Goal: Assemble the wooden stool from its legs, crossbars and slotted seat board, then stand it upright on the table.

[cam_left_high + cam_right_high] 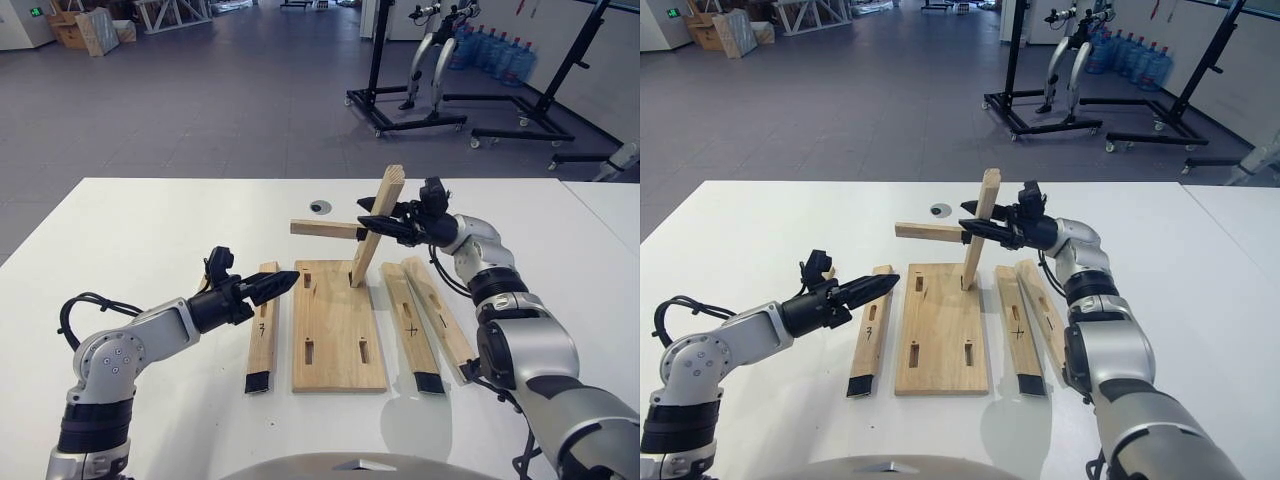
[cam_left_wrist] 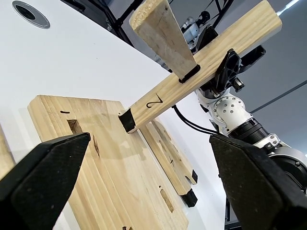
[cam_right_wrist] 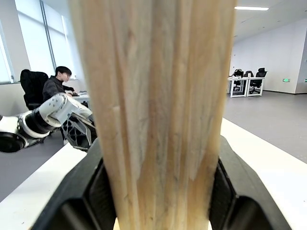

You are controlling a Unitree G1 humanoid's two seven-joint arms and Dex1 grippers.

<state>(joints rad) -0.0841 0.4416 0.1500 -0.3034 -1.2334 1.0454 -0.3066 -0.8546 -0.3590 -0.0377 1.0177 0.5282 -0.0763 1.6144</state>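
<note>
Gripping tilted leg (image 1: 388, 195) with attached crossbar (image 1: 322, 228): right gripper (image 1: 375, 225), fingers clamped | leg's foot at seat board (image 1: 335, 335) far-right slot | left gripper (image 1: 280, 285): fingers apart, empty, over left loose leg (image 1: 263, 325).

The seat board (image 1: 335, 322) and the tilted leg (image 1: 390, 190) are pale, matt, grainy wood; the table (image 1: 150, 230) is smooth and white.

Both ends of the leg (image 3: 153, 115) run off our right wrist view. Whether its foot sits inside a slot of the seat board (image 1: 338, 330), we can't tell.
</note>
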